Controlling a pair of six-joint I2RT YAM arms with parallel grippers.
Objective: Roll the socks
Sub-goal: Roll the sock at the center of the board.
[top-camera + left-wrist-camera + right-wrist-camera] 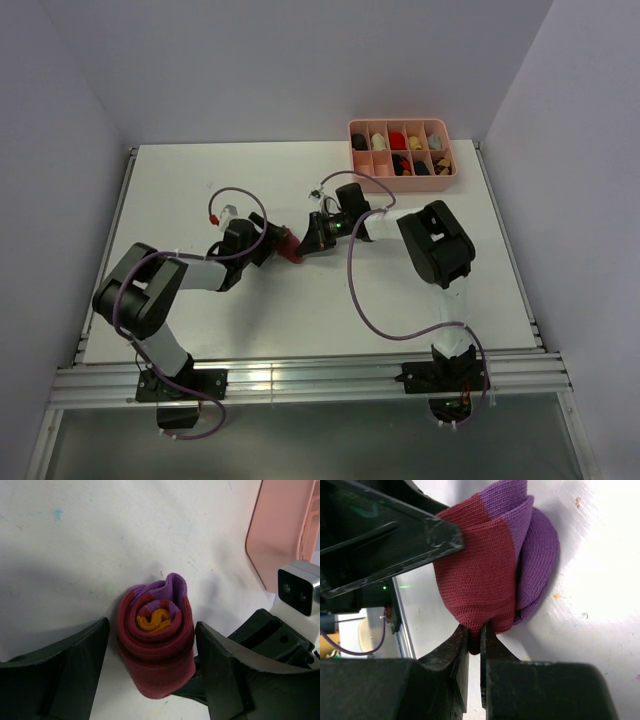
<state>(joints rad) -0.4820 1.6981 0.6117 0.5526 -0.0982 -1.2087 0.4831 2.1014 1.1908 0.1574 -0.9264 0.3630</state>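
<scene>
A rolled sock, dark red with purple and a yellow core (157,640), lies on the white table (200,190) at mid-table (289,245). My left gripper (152,680) is open, its two fingers standing either side of the roll, close to it. My right gripper (475,642) is shut on a fold of the sock's red outer layer (480,580), pinching it at the roll's edge. The two grippers meet at the sock in the top view, left (268,243) and right (310,240).
A pink compartment tray (401,148) holding several rolled socks stands at the table's back edge, right of centre; its wall shows in the left wrist view (280,535). Cables loop over the table near both arms.
</scene>
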